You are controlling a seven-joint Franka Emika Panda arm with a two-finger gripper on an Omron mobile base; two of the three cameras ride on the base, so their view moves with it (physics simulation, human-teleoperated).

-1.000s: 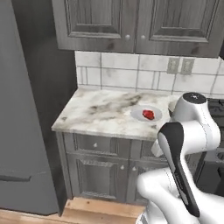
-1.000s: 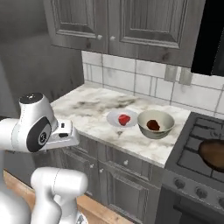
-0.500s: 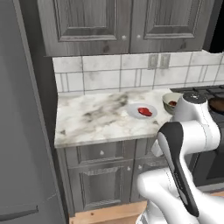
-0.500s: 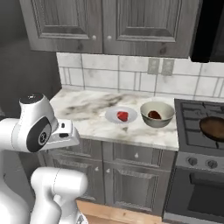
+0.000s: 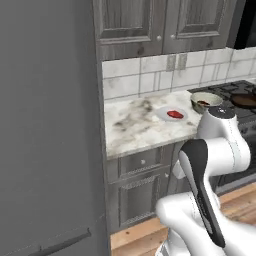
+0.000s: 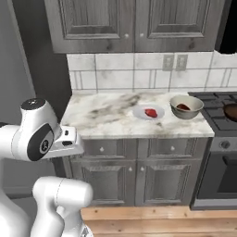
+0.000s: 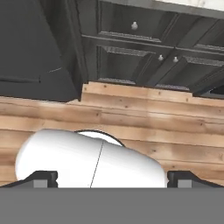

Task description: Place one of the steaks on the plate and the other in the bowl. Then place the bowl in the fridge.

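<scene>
The gripper (image 7: pixel 112 177) points at the wood floor, its finger tips far apart at the lower corners, holding nothing. Mid-frame right, the bright red steak (image 6: pixel 151 112) lies on the plate (image 6: pixel 140 111); the bowl (image 6: pixel 186 107) beside it holds what looks like the darker steak (image 6: pixel 183 107). The fridge (image 5: pixel 47 130) fills the left. No writing is legible.

Table (image 6: pixel 106 115): marbled white-grey top w/ dark veining, over dark wood-grain cabinets, tiled wall behind. Plate (image 6: pixel 148 112) sits flat on it, right of centre; bright red steak (image 6: pixel 151 112) on plate. Bowl (image 6: pixel 186 107) just beside plate, nearer stove, apart from it, close to table's right edge; darker steak (image 6: pixel 183 107) inside. Left half of table bare. Same layout in left base view: plate (image 5: pixel 171 114), bowl (image 5: pixel 205 101).
</scene>
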